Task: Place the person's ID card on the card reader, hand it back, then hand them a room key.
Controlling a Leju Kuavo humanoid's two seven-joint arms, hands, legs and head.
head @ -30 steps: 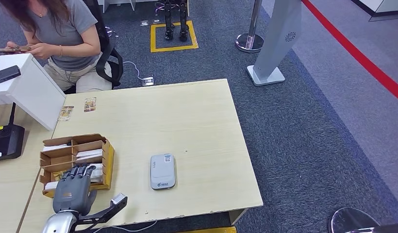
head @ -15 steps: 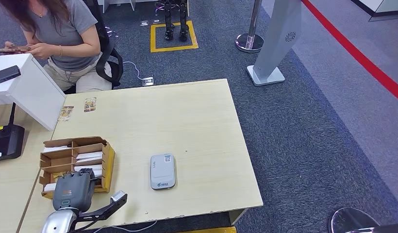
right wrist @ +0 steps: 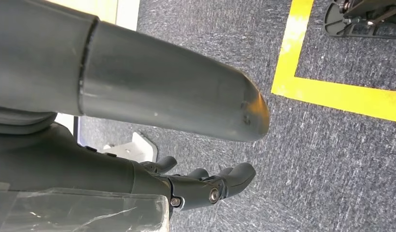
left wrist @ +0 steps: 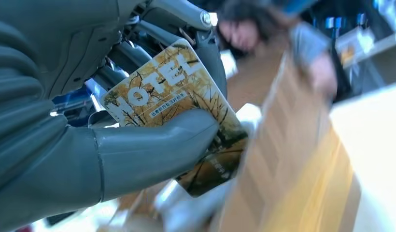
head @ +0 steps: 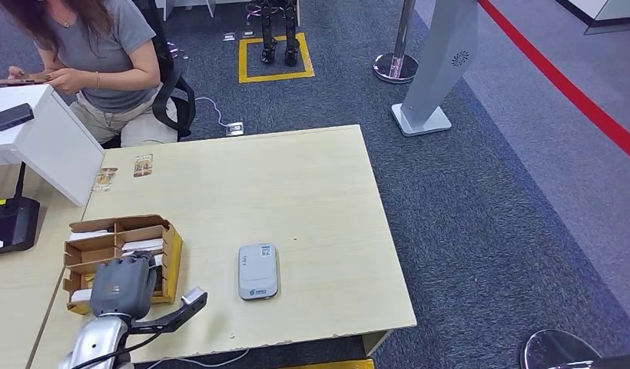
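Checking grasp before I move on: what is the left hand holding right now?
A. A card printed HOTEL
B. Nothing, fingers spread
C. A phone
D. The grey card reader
A: in the left wrist view the left hand pinches a yellow HOTEL card under its thumb, beside the cardboard box.

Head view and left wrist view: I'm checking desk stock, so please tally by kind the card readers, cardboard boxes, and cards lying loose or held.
Card reader: 1
Cardboard box: 1
Loose cards: 2
Hotel key card held in the left robot hand: 1
Total: 5
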